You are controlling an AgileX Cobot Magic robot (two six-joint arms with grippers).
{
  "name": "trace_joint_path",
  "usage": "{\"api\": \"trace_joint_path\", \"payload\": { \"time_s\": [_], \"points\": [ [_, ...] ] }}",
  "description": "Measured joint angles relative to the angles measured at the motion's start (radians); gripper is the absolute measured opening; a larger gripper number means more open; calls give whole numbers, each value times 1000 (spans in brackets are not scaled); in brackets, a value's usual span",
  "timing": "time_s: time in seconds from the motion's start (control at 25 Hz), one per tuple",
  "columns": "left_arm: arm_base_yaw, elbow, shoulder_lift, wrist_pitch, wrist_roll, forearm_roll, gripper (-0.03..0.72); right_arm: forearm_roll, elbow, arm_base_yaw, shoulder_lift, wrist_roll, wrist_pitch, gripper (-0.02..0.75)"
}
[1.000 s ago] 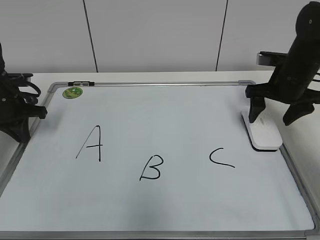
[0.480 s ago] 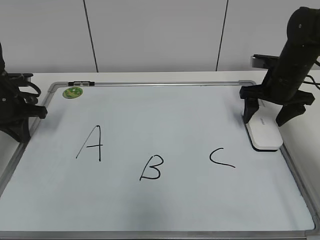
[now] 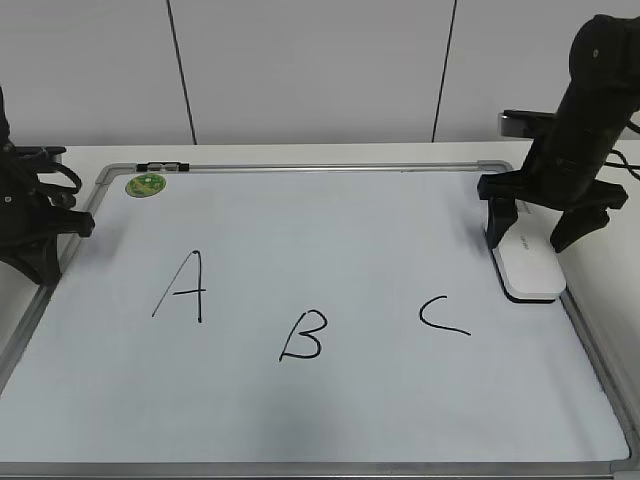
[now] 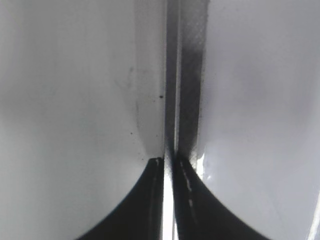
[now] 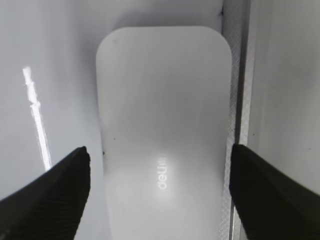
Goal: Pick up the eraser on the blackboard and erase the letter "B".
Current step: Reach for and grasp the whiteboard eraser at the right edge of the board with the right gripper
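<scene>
The white eraser (image 3: 528,266) lies on the blackboard (image 3: 330,230) by its right frame, and fills the right wrist view (image 5: 165,115). My right gripper (image 3: 540,230) is open, its fingers straddling the eraser's far end, one on each side (image 5: 159,160). The black letter "B" (image 3: 302,336) is at the board's lower middle, between "A" (image 3: 182,288) and "C" (image 3: 442,316). My left gripper (image 3: 45,235) rests at the board's left frame, fingers shut with only a thin gap (image 4: 167,165).
A round green magnet (image 3: 145,185) and a small black-and-white clip (image 3: 162,166) sit at the board's top left corner. The grey frame (image 5: 240,100) runs just right of the eraser. A white wall stands behind the table.
My right gripper came down and slightly left over the eraser between one second ago and half a second ago, then held almost still. The left arm has not moved.
</scene>
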State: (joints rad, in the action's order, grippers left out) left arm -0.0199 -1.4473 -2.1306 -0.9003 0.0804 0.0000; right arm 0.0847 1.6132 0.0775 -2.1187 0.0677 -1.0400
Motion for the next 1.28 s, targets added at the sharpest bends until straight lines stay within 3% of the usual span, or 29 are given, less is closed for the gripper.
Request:
{"api": "trace_joint_path", "payload": {
  "time_s": [1.08,1.28],
  "points": [
    [0,0,0,2,0,-7,27,-5,7,10,-45,-1,-23,626],
    [0,0,0,2,0,-7,27,-11,23,10,-46,-1,-35,540]
  ]
}}
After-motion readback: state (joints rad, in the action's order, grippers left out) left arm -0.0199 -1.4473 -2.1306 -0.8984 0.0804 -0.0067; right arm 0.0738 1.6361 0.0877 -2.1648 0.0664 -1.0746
